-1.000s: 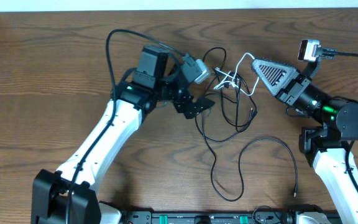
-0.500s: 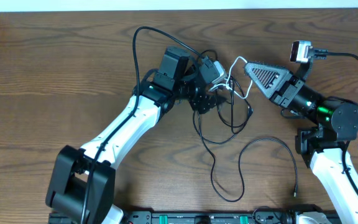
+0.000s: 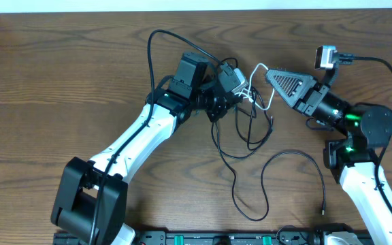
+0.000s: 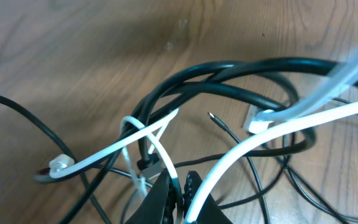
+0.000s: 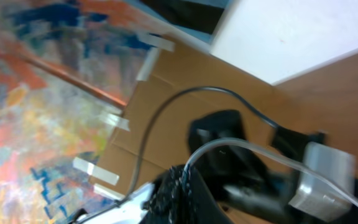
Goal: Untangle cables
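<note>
The cables lie knotted at the table's middle back: thin black cables (image 3: 252, 131) looped with a white cable (image 3: 271, 102). My left gripper (image 3: 241, 96) is down in the knot. In the left wrist view it (image 4: 180, 186) is shut on a strand of the white cable (image 4: 156, 147), with black cables (image 4: 229, 68) arching over the wood behind. A second white stretch (image 4: 291, 127) runs past its right finger. My right gripper (image 3: 267, 73) is lifted at the knot's right side and is shut (image 5: 185, 177) on a pale cable (image 5: 241, 144) that arcs back leftward.
A single black cable (image 3: 292, 154) trails from the knot toward the front right, ending in a small plug (image 3: 323, 211). Another black strand (image 3: 237, 194) loops toward the front edge, where a black rail (image 3: 216, 238) runs. The left arm's own thick cable (image 3: 156, 41) arches above it.
My left arm swung right into the knot, and its jaws went from wide open to shut on the white cable. The right gripper drifted slightly left, still holding its cable.
</note>
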You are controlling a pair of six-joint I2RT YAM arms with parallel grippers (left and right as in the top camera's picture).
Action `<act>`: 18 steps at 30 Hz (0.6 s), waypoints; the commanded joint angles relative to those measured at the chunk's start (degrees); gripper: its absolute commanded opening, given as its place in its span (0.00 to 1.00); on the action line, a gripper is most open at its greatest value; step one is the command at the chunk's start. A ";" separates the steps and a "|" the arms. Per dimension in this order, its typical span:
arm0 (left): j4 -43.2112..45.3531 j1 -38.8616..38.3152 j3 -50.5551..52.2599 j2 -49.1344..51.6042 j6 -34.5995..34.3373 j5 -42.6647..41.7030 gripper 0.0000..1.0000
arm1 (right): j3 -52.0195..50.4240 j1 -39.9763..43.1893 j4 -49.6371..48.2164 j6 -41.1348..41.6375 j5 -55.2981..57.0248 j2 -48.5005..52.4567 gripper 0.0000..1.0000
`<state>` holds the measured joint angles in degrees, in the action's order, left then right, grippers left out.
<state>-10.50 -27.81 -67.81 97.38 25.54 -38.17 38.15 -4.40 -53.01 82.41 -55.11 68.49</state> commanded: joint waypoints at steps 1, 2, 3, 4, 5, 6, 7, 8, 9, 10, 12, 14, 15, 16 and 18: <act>-2.21 0.79 0.09 -3.80 0.07 1.05 0.08 | 0.31 2.32 4.15 -5.88 0.33 -0.66 0.01; -3.13 0.94 0.09 -5.07 -0.22 2.93 0.08 | 0.31 2.93 5.35 -6.82 0.37 -0.66 0.01; -3.87 1.07 0.09 -6.12 -0.57 4.94 0.08 | 0.31 3.45 6.19 -7.41 0.39 -0.66 0.01; -4.74 1.18 0.09 -7.37 -0.81 7.52 0.08 | 0.31 4.13 6.97 -8.11 0.50 -0.66 0.01; -5.73 1.18 0.09 -8.92 -1.18 10.60 0.07 | 0.31 4.72 7.82 -9.03 0.57 -0.66 0.01; -6.36 1.18 0.09 -10.25 -1.73 13.20 0.08 | 0.31 5.22 8.41 -9.49 0.59 -0.66 0.01; -6.80 1.18 0.09 -11.58 -2.64 15.69 0.08 | 0.31 5.64 9.14 -9.92 0.61 -0.66 0.01; -7.10 1.18 0.09 -13.33 -3.61 18.40 0.08 | 0.31 5.97 10.14 -10.84 0.87 -0.66 0.01; -7.26 1.18 0.09 -14.67 -3.87 19.91 0.08 | 0.31 6.19 11.10 -11.91 1.31 -0.66 0.01; -7.26 1.18 0.09 -16.39 -4.02 21.24 0.08 | 0.31 6.29 12.68 -13.14 2.05 -0.66 0.01; -7.04 1.16 0.09 -19.39 -4.13 22.40 0.08 | 0.31 6.29 17.18 -16.00 4.11 -0.66 0.01; -6.75 1.18 0.09 -22.25 -4.90 22.40 0.08 | 0.31 6.29 21.64 -18.36 5.62 -0.66 0.01; -6.60 1.18 0.09 -23.39 -4.90 22.40 0.08 | 0.31 6.29 23.61 -19.43 6.21 -0.66 0.01; -6.54 1.16 0.09 -24.35 -4.87 22.40 0.08 | 0.31 6.29 25.42 -20.22 6.67 -0.66 0.01; -6.36 1.18 0.09 -25.92 -4.87 22.40 0.08 | 0.31 6.27 27.61 -20.83 6.93 -0.66 0.01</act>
<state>-16.95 -26.83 -67.81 73.47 21.85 -17.82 38.17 1.69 -26.65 66.26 -50.57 68.49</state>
